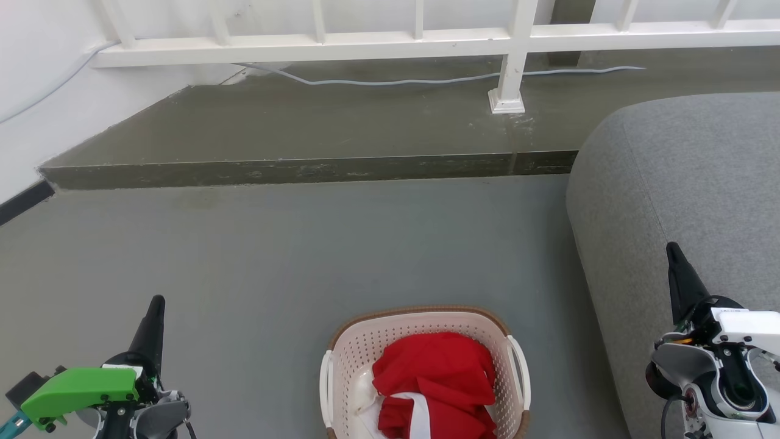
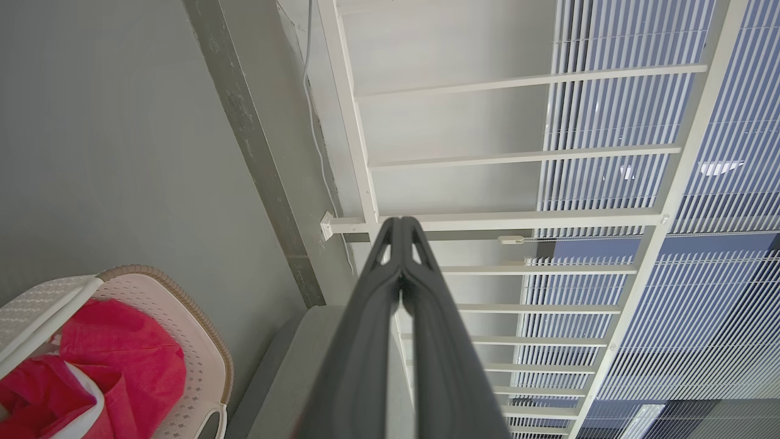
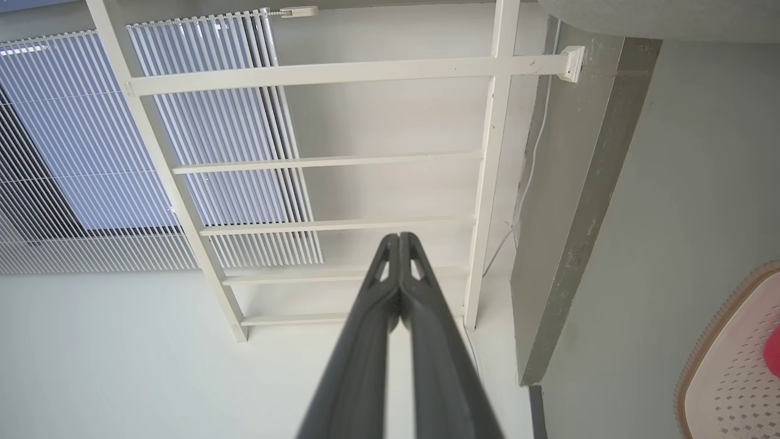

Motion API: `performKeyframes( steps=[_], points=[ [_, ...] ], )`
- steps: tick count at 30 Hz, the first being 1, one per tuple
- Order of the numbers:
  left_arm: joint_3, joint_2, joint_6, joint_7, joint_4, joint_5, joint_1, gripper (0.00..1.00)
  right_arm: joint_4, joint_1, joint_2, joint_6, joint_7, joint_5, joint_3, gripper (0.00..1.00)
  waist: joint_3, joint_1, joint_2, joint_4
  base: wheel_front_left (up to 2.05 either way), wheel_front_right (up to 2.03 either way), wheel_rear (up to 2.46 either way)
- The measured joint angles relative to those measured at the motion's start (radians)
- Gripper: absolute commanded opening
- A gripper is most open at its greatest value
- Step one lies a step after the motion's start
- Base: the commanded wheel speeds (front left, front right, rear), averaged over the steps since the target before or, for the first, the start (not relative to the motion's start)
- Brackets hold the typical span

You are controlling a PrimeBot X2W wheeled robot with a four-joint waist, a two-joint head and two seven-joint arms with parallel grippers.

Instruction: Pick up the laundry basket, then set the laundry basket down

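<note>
Head view: laundry basket (image 1: 353,349) sits on floor (image 1: 292,244) at bottom centre, w/ red cloth (image 1: 436,372) inside. L gripper (image 1: 156,301) is low left, R gripper (image 1: 673,248) low right by grey sofa (image 1: 682,171); both well apart from basket, holding nothing.
L wrist view: jaws clenched, tips touching; basket at lower left.
R wrist view: jaws clenched too; basket rim at lower right.

One laundry basket (image 1: 354,353), one sofa (image 1: 682,177), one railing (image 1: 304,46).

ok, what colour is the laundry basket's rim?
Brown, woven-look rim on the cream laundry basket; clearest in the head view.
</note>
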Motion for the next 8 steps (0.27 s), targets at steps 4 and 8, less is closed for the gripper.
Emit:
performKeyframes(
  steps=[4, 8],
  points=[
    [0.000, 0.000, 0.000, 0.000, 0.000, 0.000, 0.000, 0.00, 0.000, 0.000, 0.000, 0.000, 0.000, 0.000, 0.000, 0.00, 0.000, 0.0000, 0.0000, 0.000, 0.00, 0.00, 0.00],
    [0.000, 0.000, 0.000, 0.000, 0.000, 0.000, 0.000, 0.00, -0.001, 0.000, 0.000, 0.000, 0.000, 0.000, 0.000, 0.00, 0.000, 0.0000, 0.0000, 0.000, 0.00, 0.00, 0.00]
  ],
)
